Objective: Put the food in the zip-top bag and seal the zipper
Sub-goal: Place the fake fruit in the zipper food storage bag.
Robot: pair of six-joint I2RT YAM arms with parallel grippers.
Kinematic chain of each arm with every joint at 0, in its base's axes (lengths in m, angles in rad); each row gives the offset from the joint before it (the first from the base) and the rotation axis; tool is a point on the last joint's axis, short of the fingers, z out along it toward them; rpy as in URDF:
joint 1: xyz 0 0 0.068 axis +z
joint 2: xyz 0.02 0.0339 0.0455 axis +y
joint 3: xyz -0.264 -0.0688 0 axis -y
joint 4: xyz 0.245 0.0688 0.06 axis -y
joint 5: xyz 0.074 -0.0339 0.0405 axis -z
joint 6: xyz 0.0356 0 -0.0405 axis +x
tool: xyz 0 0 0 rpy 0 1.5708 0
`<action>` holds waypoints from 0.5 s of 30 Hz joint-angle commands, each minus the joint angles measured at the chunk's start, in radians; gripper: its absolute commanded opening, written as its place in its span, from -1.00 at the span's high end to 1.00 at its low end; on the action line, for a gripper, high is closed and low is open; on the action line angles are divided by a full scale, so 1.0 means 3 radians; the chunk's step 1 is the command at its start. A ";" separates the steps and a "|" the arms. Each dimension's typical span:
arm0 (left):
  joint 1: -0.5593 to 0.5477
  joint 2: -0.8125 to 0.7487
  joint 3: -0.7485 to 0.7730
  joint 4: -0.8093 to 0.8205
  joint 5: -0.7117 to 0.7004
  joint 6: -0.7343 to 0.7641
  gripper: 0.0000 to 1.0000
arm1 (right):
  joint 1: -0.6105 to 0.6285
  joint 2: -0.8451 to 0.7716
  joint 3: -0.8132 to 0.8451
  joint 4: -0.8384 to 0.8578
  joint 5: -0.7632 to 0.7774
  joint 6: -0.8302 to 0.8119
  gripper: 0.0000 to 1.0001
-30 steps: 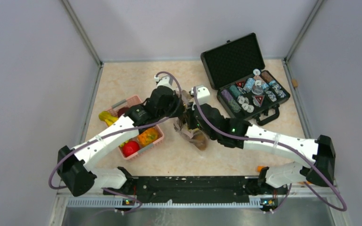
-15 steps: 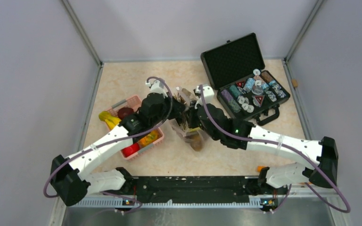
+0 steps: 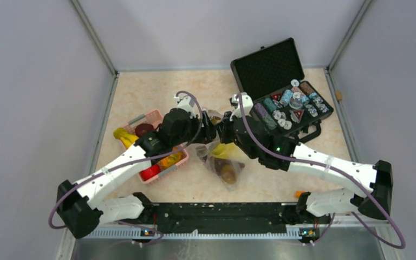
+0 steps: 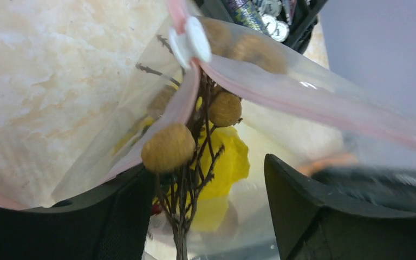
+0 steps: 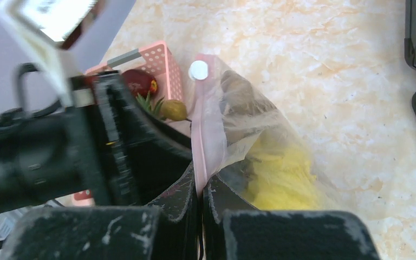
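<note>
Right gripper (image 5: 200,203) is pinched shut on the thin pale-pink zipper strip (image 5: 203,135) of the clear crinkly plastic bag (image 5: 284,143); left gripper (image 4: 208,179) stands spread wide at its mouth. The bag, holding yellow toy food (image 5: 281,179), lies just right of the pink lattice basket (image 3: 153,115).

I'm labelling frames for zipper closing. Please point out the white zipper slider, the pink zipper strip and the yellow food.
white zipper slider (image 5: 199,70): right wrist view, centre of its round face.
pink zipper strip (image 5: 207,124): right wrist view, midway along its length.
yellow food (image 5: 284,173): right wrist view, middle of the yellow mass.
</note>
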 commanded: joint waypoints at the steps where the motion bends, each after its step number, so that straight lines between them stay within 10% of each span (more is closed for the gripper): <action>1: -0.0014 -0.0421 0.0142 -0.0062 0.0084 0.0379 -0.50 | -0.0104 -0.0188 0.0127 0.0264 0.0011 0.0055 1.00; 15: -0.0014 -0.0996 -0.0026 0.0079 0.0024 0.0607 -0.81 | -0.0250 -0.0295 -0.0090 0.0231 -0.0218 0.0013 1.00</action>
